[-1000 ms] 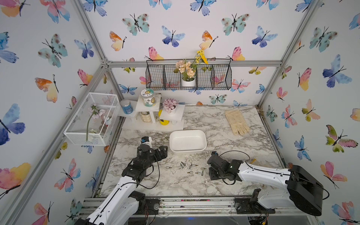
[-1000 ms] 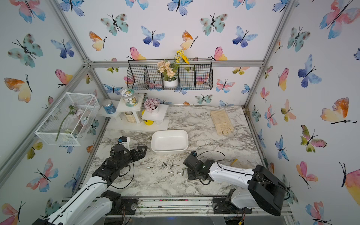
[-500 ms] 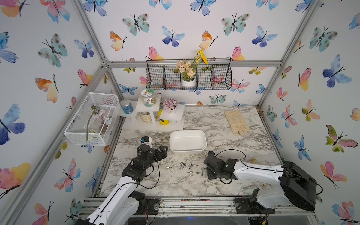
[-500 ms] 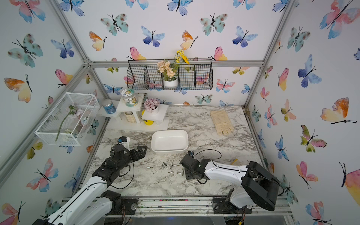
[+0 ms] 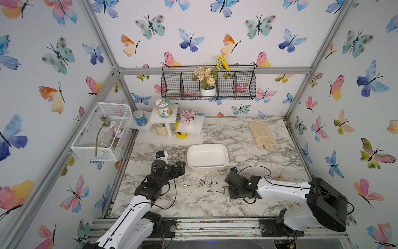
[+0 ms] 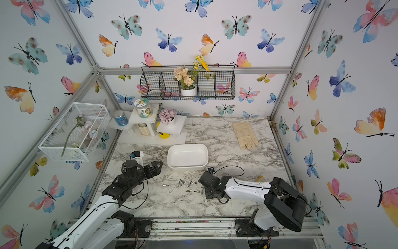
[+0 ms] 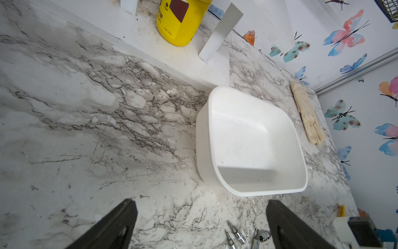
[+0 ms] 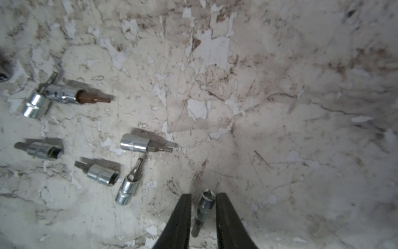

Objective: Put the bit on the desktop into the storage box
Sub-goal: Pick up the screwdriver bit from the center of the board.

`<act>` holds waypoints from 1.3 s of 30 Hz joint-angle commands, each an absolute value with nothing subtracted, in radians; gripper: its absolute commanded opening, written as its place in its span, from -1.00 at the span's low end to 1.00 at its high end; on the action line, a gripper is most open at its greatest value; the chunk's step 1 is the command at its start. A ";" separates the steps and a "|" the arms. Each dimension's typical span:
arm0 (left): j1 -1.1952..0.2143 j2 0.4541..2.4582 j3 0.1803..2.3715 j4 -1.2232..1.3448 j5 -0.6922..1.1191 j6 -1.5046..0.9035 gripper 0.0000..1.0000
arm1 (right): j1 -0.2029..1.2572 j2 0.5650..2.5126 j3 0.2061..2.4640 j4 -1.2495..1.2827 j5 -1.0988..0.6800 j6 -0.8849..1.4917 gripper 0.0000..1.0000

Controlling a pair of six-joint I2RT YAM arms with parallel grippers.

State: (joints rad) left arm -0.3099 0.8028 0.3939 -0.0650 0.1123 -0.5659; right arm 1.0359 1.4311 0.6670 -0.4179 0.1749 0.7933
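Several small chrome socket bits [image 5: 212, 186] [image 6: 189, 186] lie scattered on the marble desktop [image 5: 247, 146], in front of the glossy white storage box [image 5: 207, 167] [image 6: 187, 167] [image 7: 201, 151], which holds nothing. My right gripper [image 8: 203, 195] [image 5: 228, 189] is low over the right end of the scatter. Its jaws stand narrow around one dark bit [image 8: 204, 207] that lies on the desktop; one finger touches it and a thin gap shows on the other side. The other bits [image 8: 137, 144] lie apart from it. My left gripper [image 7: 201, 204] [image 5: 181, 167] hangs wide open and empty left of the box, with bits [image 7: 237, 234] below it.
A cream glove [image 5: 261, 135] lies at the back right. A white stepped stand [image 5: 170, 129] with jars and a yellow tub [image 7: 174, 21] fills the back left. A white wire cage [image 5: 101, 129] hangs on the left wall and a black wire basket [image 5: 209, 85] on the back wall.
My right arm has slid left toward the bits, and its jaws have narrowed around one bit. The left arm has not moved.
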 commanded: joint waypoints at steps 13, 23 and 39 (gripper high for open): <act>-0.315 0.779 0.391 -0.071 0.083 -0.566 0.97 | 1.045 1.455 0.669 -0.434 0.208 0.808 -0.63; -0.316 0.775 0.390 -0.075 0.081 -0.565 0.97 | 1.045 1.459 0.661 -0.437 0.201 0.818 -0.71; -0.315 0.773 0.397 -0.089 0.067 -0.555 0.97 | 1.043 1.379 0.847 -0.537 0.295 0.720 -0.75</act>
